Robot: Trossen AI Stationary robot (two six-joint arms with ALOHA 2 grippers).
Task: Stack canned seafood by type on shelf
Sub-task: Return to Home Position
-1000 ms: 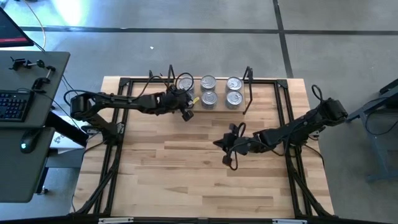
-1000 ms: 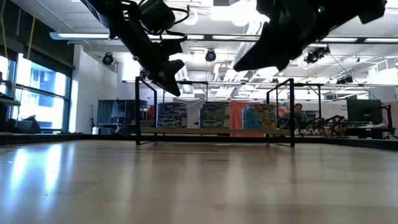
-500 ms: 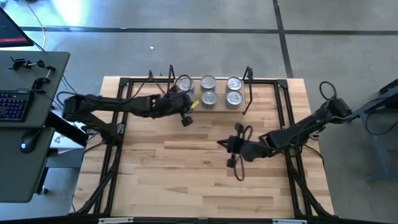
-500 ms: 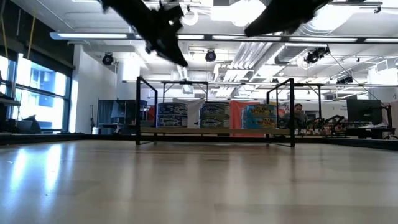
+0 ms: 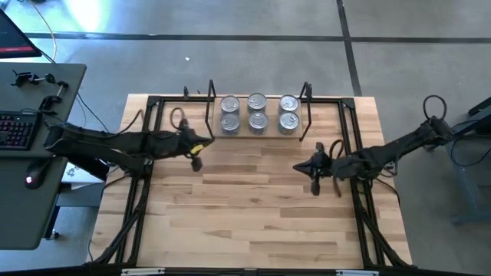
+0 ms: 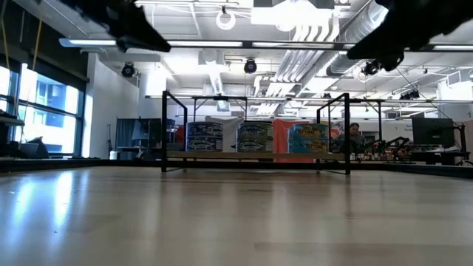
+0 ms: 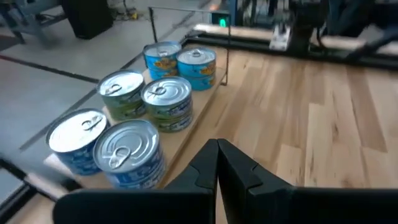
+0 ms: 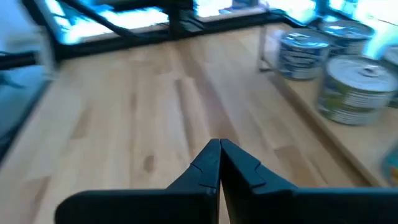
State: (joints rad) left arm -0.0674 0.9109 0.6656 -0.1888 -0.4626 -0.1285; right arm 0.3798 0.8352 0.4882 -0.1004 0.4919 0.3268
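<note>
My left gripper (image 5: 196,162) is pinched shut and empty over the bare tabletop (image 5: 245,215), just off the shelf (image 5: 271,115) at its left end. My right gripper (image 5: 315,184) is also closed, near the right frame rail. The tins (image 5: 257,112) sit grouped on the shelf at the far edge. The middle of the table is open.

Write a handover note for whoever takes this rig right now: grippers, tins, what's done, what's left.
Left gripper: shut, empty, above the table off the front left corner of the shelf.
Right gripper: shut, empty, above the table in front of the shelf's right end.
Tins: every one in view is on the shelf, six stacks in three label-matched pairs.
Done: stacking looks complete.
Left: bring both arms home; they reach out over the table now.
</note>
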